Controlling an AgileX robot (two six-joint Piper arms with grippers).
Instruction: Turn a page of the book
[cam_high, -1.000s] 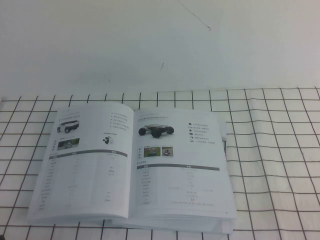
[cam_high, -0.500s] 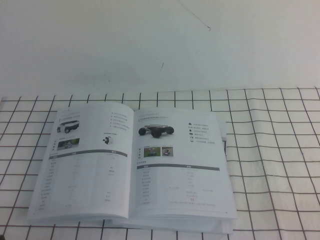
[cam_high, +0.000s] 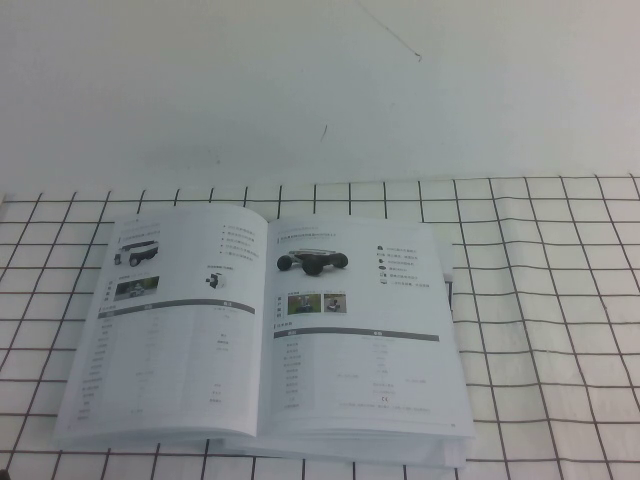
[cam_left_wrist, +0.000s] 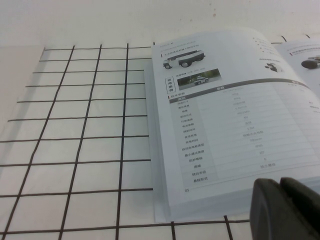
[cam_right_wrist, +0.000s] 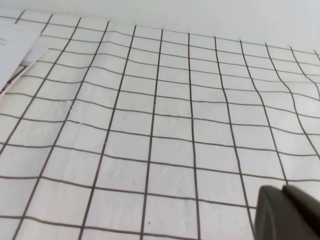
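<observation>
The book (cam_high: 265, 335) is laid open and flat on a white cloth ruled with a black grid (cam_high: 540, 300), left of the middle of the table and toward its near edge. The page (cam_high: 365, 330) is seen as the right-hand leaf, lying flat; a low black wheeled vehicle is printed near its far end, two small photos are printed below that, and a grey-banded table fills the near part. No lifted corner or curl is seen on it.

Neither arm is seen from the high camera. The left gripper (cam_left_wrist: 286, 209) is shown only in its own wrist view, where its dark fingers are pressed together with nothing between them. It is held above the cloth at the near left of the book, close to the near edge of the left-hand leaf and apart from it.

The right gripper (cam_right_wrist: 290, 212) is likewise closed on nothing. It is held over bare grid cloth to the right of the book, well apart from the page; only a corner of the book (cam_right_wrist: 15, 47) is caught in that view
</observation>
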